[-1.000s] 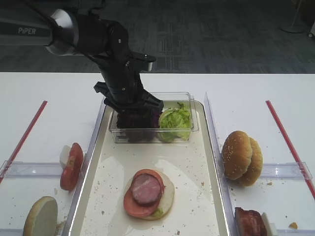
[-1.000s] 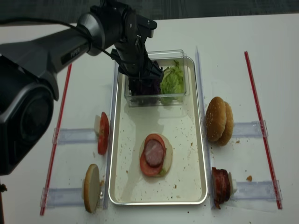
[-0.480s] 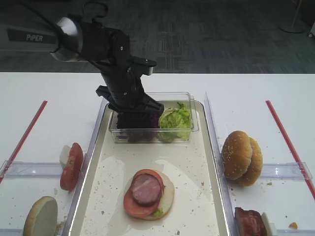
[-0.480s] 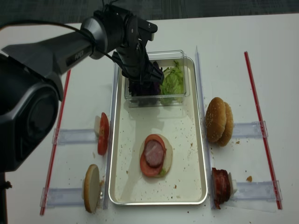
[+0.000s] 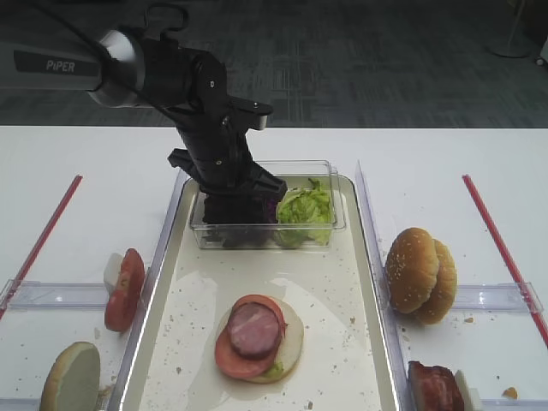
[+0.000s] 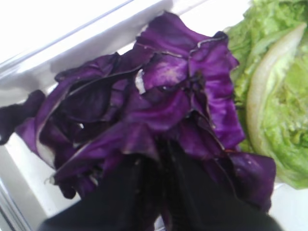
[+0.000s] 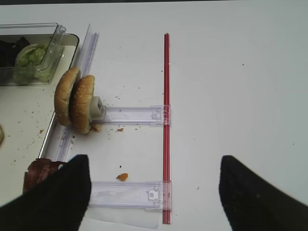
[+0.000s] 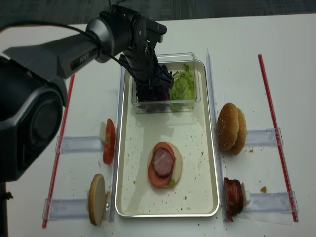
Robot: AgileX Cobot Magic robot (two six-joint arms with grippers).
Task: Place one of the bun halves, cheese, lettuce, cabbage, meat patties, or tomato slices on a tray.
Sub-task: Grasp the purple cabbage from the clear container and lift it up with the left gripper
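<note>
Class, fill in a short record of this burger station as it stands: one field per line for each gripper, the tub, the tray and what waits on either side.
left gripper: down in the clear tub, fingers pinched on purple cabbage
right gripper: open, hovering above the table, holding nothing
tub contents: cabbage beside lettuce
tray: bun half topped with tomato slice and meat patty
left of tray: tomato slices, bun half
right of tray: upright bun halves, meat patties
</note>
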